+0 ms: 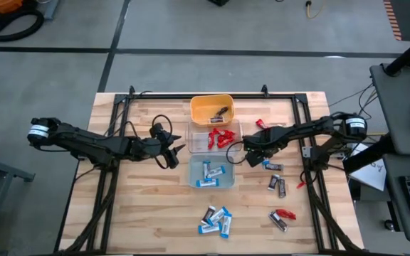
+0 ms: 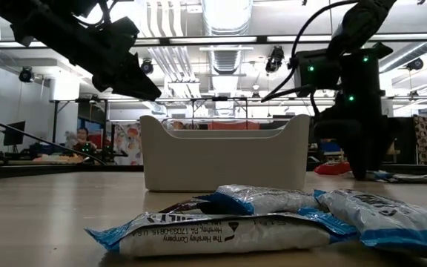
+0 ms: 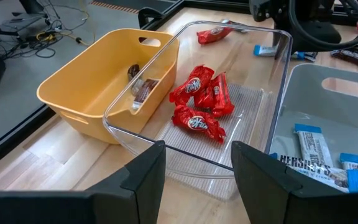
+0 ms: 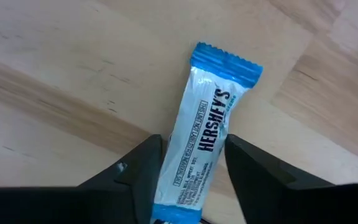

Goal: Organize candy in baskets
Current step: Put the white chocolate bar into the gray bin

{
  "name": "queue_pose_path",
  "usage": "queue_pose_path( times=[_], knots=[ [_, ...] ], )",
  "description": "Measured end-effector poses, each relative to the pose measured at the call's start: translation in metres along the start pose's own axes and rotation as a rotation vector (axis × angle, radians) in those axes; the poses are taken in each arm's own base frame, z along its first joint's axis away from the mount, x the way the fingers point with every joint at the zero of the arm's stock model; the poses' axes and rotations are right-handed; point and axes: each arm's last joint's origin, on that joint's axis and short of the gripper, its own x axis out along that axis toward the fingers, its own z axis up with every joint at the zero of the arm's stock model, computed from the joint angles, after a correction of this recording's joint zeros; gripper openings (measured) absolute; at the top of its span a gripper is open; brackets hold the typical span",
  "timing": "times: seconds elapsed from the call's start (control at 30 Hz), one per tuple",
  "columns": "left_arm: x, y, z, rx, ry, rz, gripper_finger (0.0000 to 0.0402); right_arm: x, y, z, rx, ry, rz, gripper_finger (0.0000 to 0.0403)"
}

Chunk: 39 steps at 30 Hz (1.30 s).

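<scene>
A pale wooden plank table [image 1: 141, 213] framed by black rails stands on a grey concrete floor [image 1: 191, 64] crossed by dark tape lines. Seen level across the table, the room behind is an open workshop with ceiling ducts, strip lights and a person [image 2: 82, 139] seated far back at about 9 o'clock.

Three baskets sit in a row at the table's centre. The yellow-orange basket [image 1: 211, 109] lies at 12 o'clock and holds a dark-wrapped bar. The clear basket [image 1: 195, 135] in the middle holds several red candies [image 3: 199, 99]. The pale grey-blue basket [image 1: 213, 171] at 6 o'clock holds blue-and-white bars.

More candy lies loose on the wood: a cluster of blue-and-white bars [image 1: 216, 220] at 6 o'clock of the baskets, dark bars [image 1: 277, 185] and a red one [image 1: 286, 213] toward 4 o'clock, another red piece [image 1: 260, 124] at about 2 o'clock.

The left gripper [image 1: 176, 151] hovers at 9 o'clock of the clear basket, its fingers [image 3: 143, 183] spread apart with nothing between them. The right gripper [image 1: 242, 152] is at 3 o'clock of the baskets, low over the table; its fingers [image 4: 143, 171] stand apart astride a blue-and-white bar [image 4: 205, 127] lying flat on the wood, and whether they touch it I cannot tell.
</scene>
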Motion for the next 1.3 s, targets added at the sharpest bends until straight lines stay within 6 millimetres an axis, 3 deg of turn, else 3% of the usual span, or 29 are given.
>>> queue_pose_path(
  times=[0.4, 0.57, 0.93, 1.07, 1.3],
  knots=[
    [0.000, 0.000, 0.000, 0.000, 0.000, 0.000, 0.0166, -0.006, -0.001, 0.000, 0.015, -0.045, 0.019, 0.0034],
    [0.000, -0.001, 0.000, -0.020, -0.001, -0.002, 0.0166, -0.024, -0.007, -0.001, 0.023, -0.113, 0.075, 0.0025],
    [-0.010, -0.016, 0.015, -0.025, -0.047, -0.072, 0.0166, -0.093, -0.031, -0.017, -0.050, -0.432, 0.318, 0.0023],
    [-0.015, -0.023, 0.028, -0.008, -0.074, -0.100, 0.0166, -0.113, -0.020, -0.024, -0.205, -0.594, 0.459, 0.0023],
    [-0.031, -0.037, 0.054, 0.016, -0.085, -0.155, 0.0166, -0.132, 0.024, -0.039, -0.563, -0.865, 0.647, 0.0023]
  ],
)
